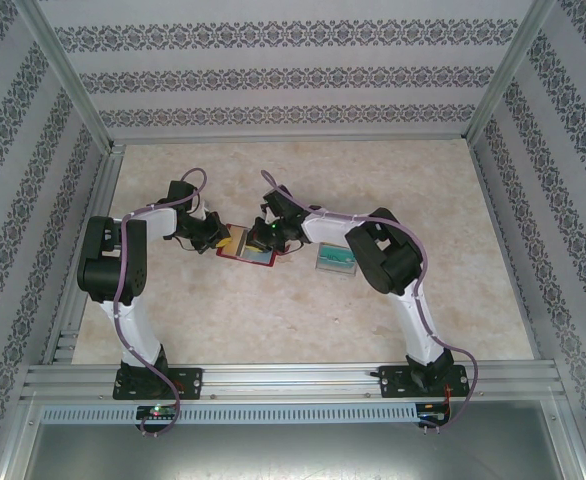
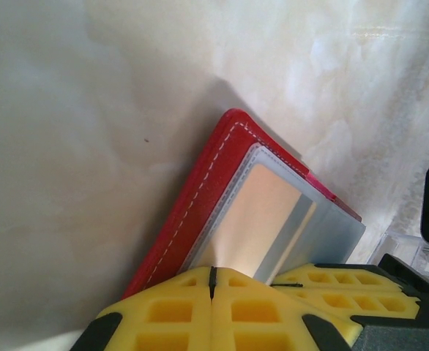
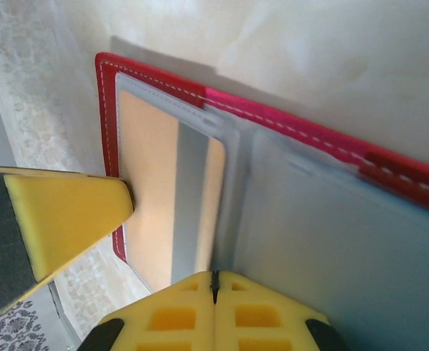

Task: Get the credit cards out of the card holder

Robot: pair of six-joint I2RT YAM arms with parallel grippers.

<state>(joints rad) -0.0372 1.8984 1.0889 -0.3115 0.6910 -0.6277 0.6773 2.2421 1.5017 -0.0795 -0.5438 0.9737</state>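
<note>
The red card holder (image 1: pixel 241 243) lies open on the table between both grippers. A beige-gold credit card (image 3: pixel 145 168) with a grey stripe sits in its left see-through pocket. My left gripper (image 2: pixel 212 272) is shut on the holder's outer end (image 2: pixel 200 197), over that card (image 2: pixel 262 212). Its yellow finger (image 3: pixel 68 212) covers the red border (image 3: pixel 108 110). My right gripper (image 3: pixel 214 275) is shut on the beige-gold card's near edge, beside the middle fold. How much of the pocket it pinches too is unclear. A teal-green credit card (image 1: pixel 335 260) lies in a clear box on the table to the right.
The right arm's elbow (image 1: pixel 383 255) hangs just past the teal card. Aluminium frame rails (image 1: pixel 293 375) run along the near edge and both sides, with patterned walls behind. The beige tabletop (image 1: pixel 303 325) stretches in front of the holder and behind it.
</note>
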